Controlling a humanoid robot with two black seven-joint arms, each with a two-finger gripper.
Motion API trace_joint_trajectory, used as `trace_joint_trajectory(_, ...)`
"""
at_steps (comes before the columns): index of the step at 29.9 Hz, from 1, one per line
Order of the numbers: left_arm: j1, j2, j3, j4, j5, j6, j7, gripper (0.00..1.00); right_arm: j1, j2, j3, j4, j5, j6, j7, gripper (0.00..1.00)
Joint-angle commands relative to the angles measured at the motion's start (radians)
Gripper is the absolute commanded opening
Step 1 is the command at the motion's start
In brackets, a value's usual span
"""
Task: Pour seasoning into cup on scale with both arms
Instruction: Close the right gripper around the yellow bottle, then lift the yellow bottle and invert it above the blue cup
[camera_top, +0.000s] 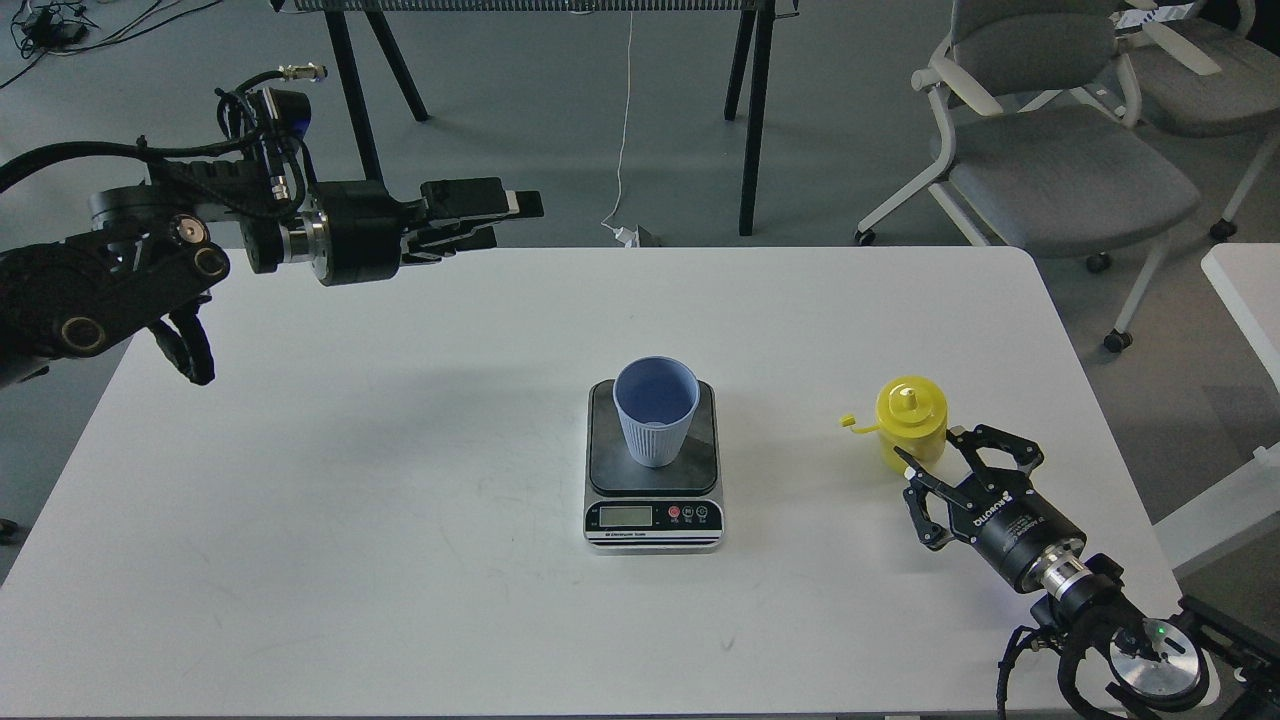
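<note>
Although the cup (656, 410) already stands upright on the scale (653, 465), no pouring has begun: the seasoning (911, 420) sits upright on the table (350, 500), well to the right of the scale. The right gripper (935, 455) is spread wide just beside the bottle, holding nothing. The left gripper (480, 220) hovers far left of the scale, empty; its opening I cannot tell.

Even, bright overhead light fills the sharp frame. The matte white rectangular table (400, 500) shows no glare, only a faint soft shadow beneath the raised black left robot arm (120, 270).
</note>
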Motion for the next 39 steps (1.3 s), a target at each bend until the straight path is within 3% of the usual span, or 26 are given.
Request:
trace_joint_trajectory(1,0.005,-0.001,-0.001,-0.001,0.000,0.000,0.000,0.99,0.005,0.000,0.002,0.001,0.000,0.000,0.000,0.09)
trace_joint_trajectory(12,0.003,-0.001,-0.001,-0.001,0.000,0.000,0.000,0.99,0.032,-0.023,0.018,0.009,0.000,0.000,0.000,0.09)
trace_joint_trajectory(20,0.003,-0.001,-0.008,-0.001,0.000,0.000,0.000,0.99,0.196,-0.153,0.009,0.012,-0.011,0.000,-0.001,0.09)
trace_joint_trajectory(27,0.000,-0.010,-0.018,-0.001,-0.001,0.000,0.000,0.99,0.402,-0.215,0.006,0.037,-0.219,0.000,-0.003,0.08)
trace_joint_trajectory(39,0.006,-0.011,-0.021,-0.002,-0.006,0.000,0.000,0.99,0.641,-0.201,-0.060,0.098,-0.563,0.000,-0.006,0.08)
